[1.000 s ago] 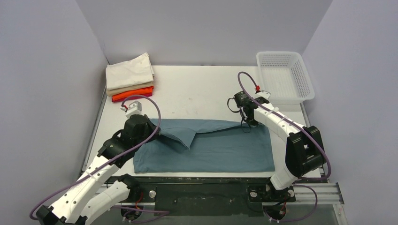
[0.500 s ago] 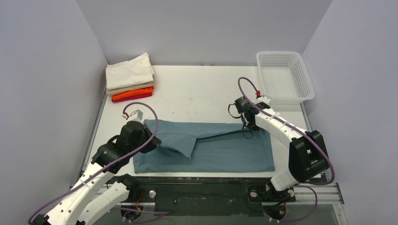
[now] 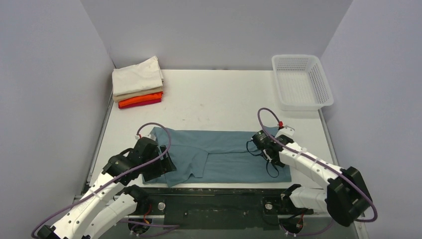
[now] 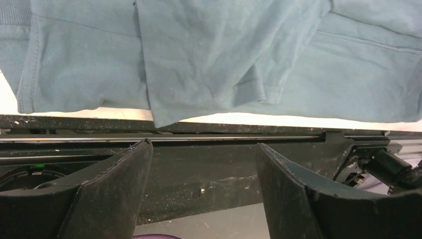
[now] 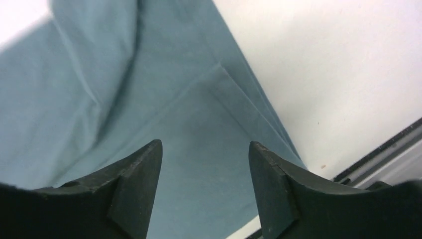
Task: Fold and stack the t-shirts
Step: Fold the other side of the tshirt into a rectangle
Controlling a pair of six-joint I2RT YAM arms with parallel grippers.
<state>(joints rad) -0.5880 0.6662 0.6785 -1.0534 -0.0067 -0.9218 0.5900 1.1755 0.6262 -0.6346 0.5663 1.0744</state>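
Observation:
A large teal-blue t-shirt (image 3: 224,154) lies folded lengthwise along the table's near edge, with a loose flap near its left middle. My left gripper (image 3: 164,168) hovers low over the shirt's near left corner. In the left wrist view that gripper (image 4: 204,149) stands open over the black front rail, and the shirt's hem (image 4: 214,50) is just beyond the fingertips. My right gripper (image 3: 269,155) is over the shirt's right part. It (image 5: 205,149) is open with only flat cloth (image 5: 174,114) below. Folded cream, tan, orange and red t-shirts (image 3: 138,82) are stacked at the back left.
A white mesh basket (image 3: 301,82) stands at the back right corner. The black front rail (image 4: 224,164) runs right below the shirt's near hem. Bare white tabletop (image 3: 214,97) stretches between the stack, the basket and the shirt.
Both grippers carried the shirt's far edge toward the near edge, laid it down along the shirt's middle, then opened and let go. The shirt still forms a band about as wide as before.

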